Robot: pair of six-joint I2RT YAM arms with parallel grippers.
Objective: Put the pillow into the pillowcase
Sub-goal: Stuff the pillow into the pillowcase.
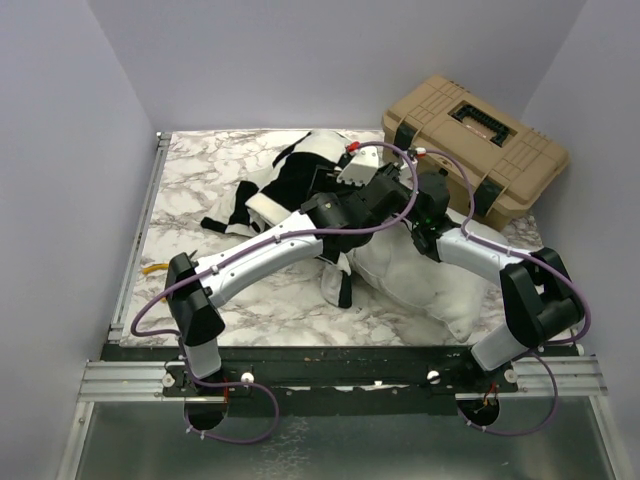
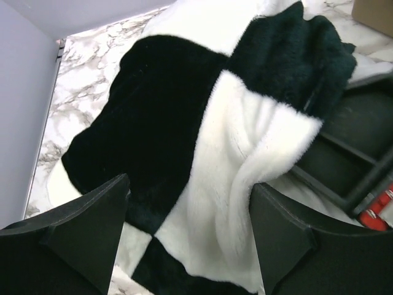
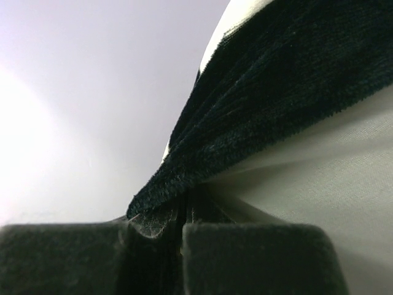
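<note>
The black-and-white checked pillowcase (image 1: 285, 175) lies crumpled at the middle back of the marble table. The white pillow (image 1: 420, 285) lies in front of it, to the right, partly under both arms. My left gripper (image 2: 190, 230) hovers open just over the pillowcase (image 2: 184, 123). A white fold runs between its wide-apart fingers (image 2: 92, 236), and neither pad presses on it. My right gripper (image 3: 183, 236) is shut on a black edge of the pillowcase (image 3: 276, 104), which rises taut from the jaws. Pale cloth (image 3: 344, 184) shows beneath that edge; I cannot tell whether it is lining or pillow.
A tan toolbox (image 1: 475, 145) stands at the back right, close to the right arm. A metal rail (image 1: 140, 230) borders the table's left side, with a small yellow object (image 1: 152, 268) beside it. Grey walls enclose the left, back and right.
</note>
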